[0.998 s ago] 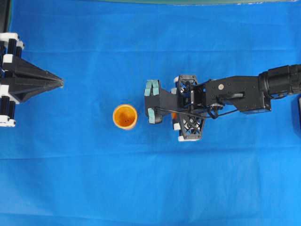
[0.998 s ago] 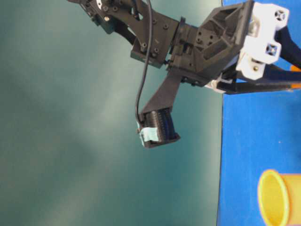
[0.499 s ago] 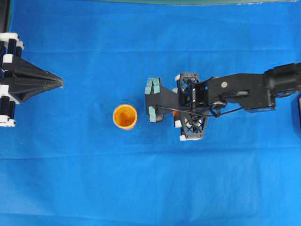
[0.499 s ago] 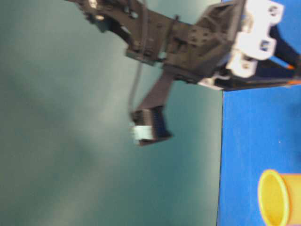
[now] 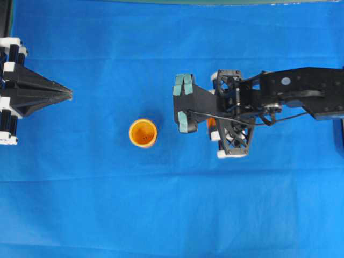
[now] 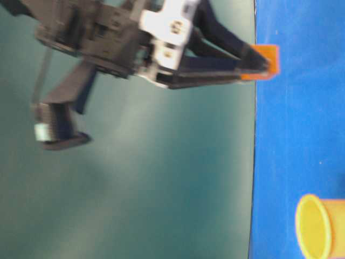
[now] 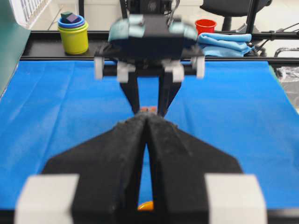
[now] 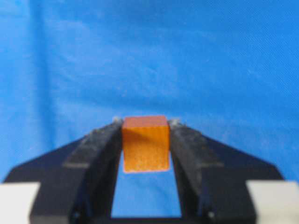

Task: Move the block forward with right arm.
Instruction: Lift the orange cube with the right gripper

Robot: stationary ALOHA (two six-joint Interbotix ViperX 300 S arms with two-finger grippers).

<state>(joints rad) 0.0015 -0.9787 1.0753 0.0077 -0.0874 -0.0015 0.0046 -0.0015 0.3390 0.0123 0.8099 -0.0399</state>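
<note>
Your right gripper (image 8: 145, 128) has its jaws closed on the block (image 8: 145, 143), one finger pressed against each side of it. In the table-level view the block (image 6: 262, 59) sits at the fingertips, at the edge of the blue cloth (image 5: 161, 215); you cannot tell whether it touches the cloth. From overhead, only a sliver of the block (image 5: 211, 123) shows under the right arm (image 5: 290, 97), well right of the cup (image 5: 143, 133). Your left gripper (image 7: 147, 122) is pinched together, holding nothing.

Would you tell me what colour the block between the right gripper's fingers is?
Orange; the block shows best in the right wrist view.
</note>
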